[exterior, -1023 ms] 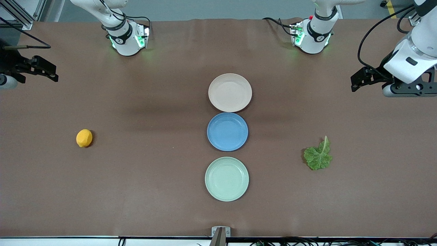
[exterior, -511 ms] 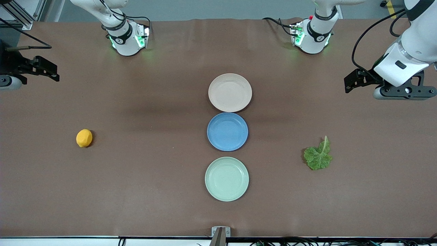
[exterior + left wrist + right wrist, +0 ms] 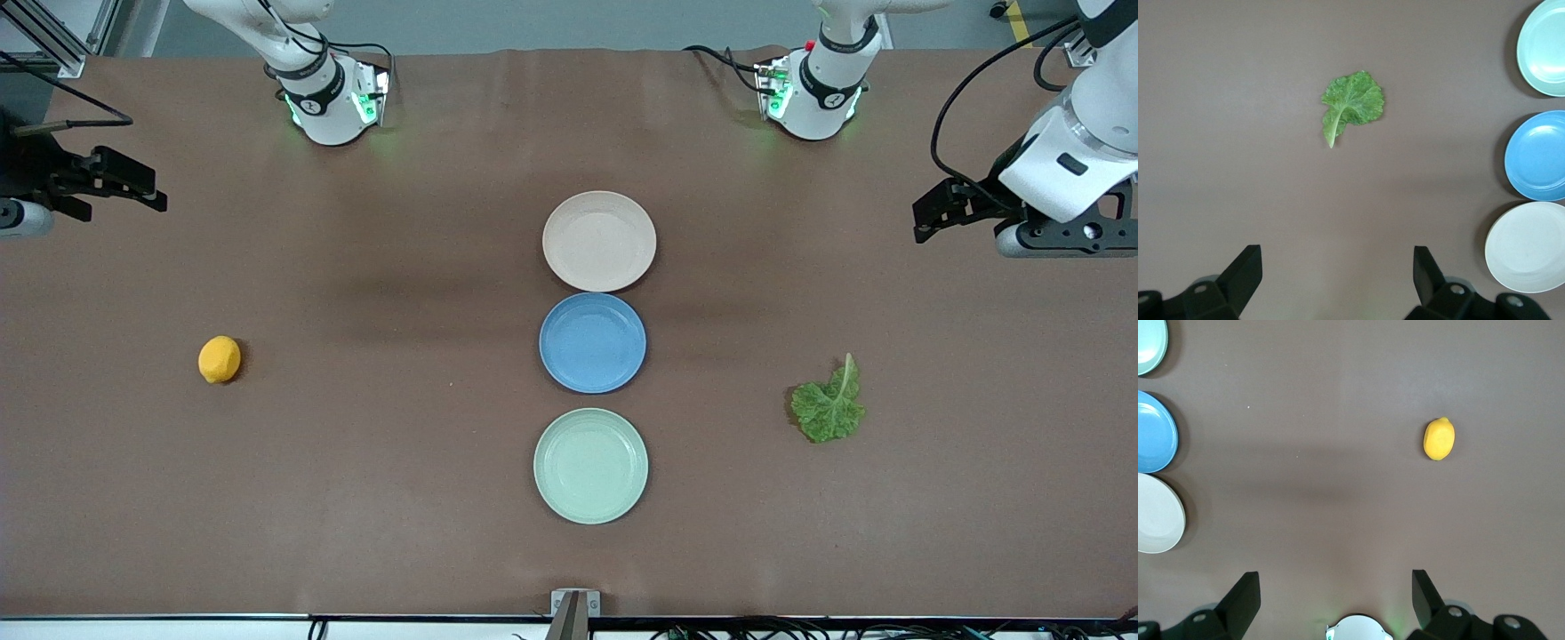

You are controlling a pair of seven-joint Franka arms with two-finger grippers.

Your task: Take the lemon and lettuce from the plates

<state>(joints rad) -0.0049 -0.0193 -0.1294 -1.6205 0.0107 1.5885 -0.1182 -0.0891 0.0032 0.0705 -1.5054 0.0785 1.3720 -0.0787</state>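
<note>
The lemon lies on the brown surface at mid-left of the front frame, the lettuce at mid-right. The beige plate, blue plate and mint plate stand bare at centre. The left gripper and right gripper hover over bare surface at the frame's edges, fingers wide and empty.

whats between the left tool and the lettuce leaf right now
Nothing: in the left wrist view only bare brown table lies between the open left tool and the crinkled green lettuce leaf.
</note>
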